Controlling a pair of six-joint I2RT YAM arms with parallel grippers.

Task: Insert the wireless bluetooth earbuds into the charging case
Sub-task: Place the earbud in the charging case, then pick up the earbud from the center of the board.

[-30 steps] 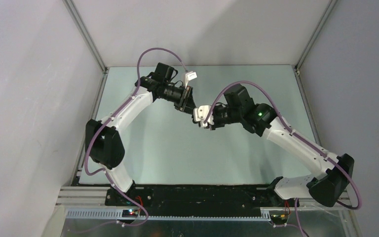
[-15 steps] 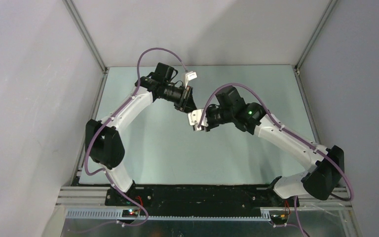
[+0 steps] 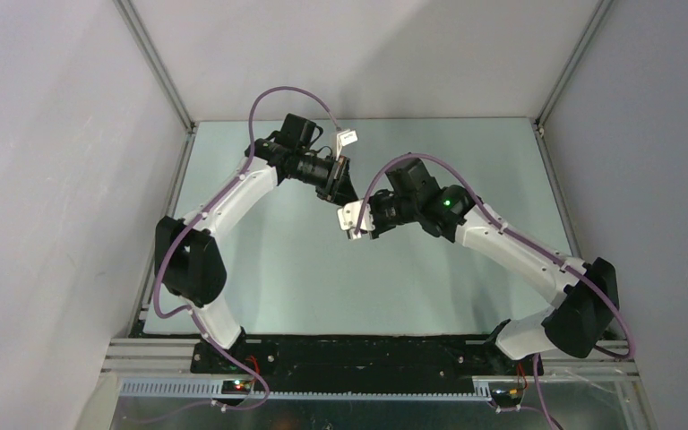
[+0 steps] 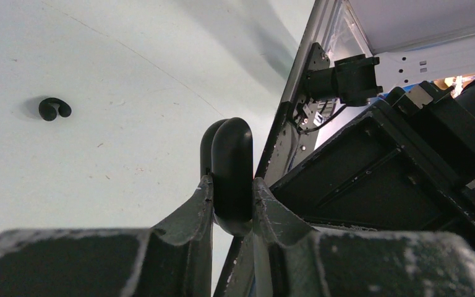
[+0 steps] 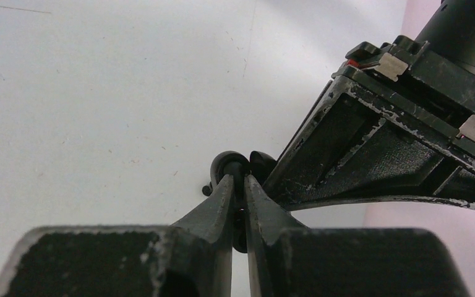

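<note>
My left gripper (image 4: 232, 183) is shut on a black oval charging case (image 4: 231, 154), seen edge-on and held above the table; the grippers hide it in the top view (image 3: 347, 195). My right gripper (image 5: 239, 179) is shut on a small black earbud (image 5: 227, 164), right beside the tip of the case (image 5: 261, 164). In the top view the right gripper (image 3: 351, 224) meets the left one over the middle of the table. A second black earbud (image 4: 54, 109) lies on the table.
The pale green table (image 3: 305, 260) is boxed in by grey walls with metal posts (image 3: 157, 67). The left gripper's body (image 5: 402, 136) fills the right of the right wrist view. The right arm's body (image 4: 383, 173) crowds the left wrist view.
My right arm has swung left and brought its gripper up against the left gripper. The left arm has not moved.
</note>
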